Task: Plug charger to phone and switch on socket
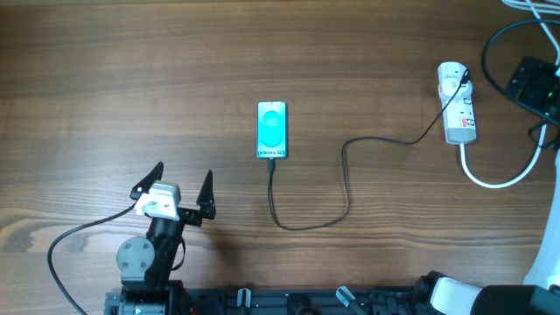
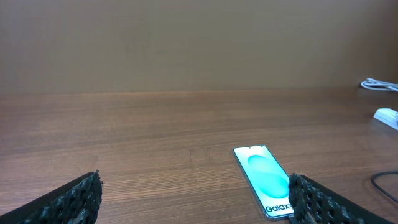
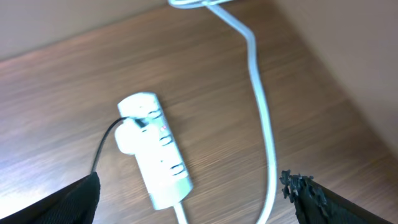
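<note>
The phone (image 1: 272, 129) lies flat mid-table with its turquoise screen lit; it also shows in the left wrist view (image 2: 261, 177). The charger's thin black cable (image 1: 346, 175) runs from the phone's near edge, loops, and goes to a white adapter on the socket (image 1: 458, 103). The cable tip meets the phone's edge; I cannot tell how deep it sits. My left gripper (image 1: 179, 185) is open and empty, near-left of the phone. My right gripper (image 3: 189, 208) is open and empty, hovering to the right of the socket (image 3: 155, 155).
The socket's thick white lead (image 1: 499, 182) curves off toward the right table edge, and shows in the right wrist view (image 3: 261, 124). Black cables and a dark unit (image 1: 531, 80) sit at the far right. My right arm (image 1: 547, 254) stands at the right edge.
</note>
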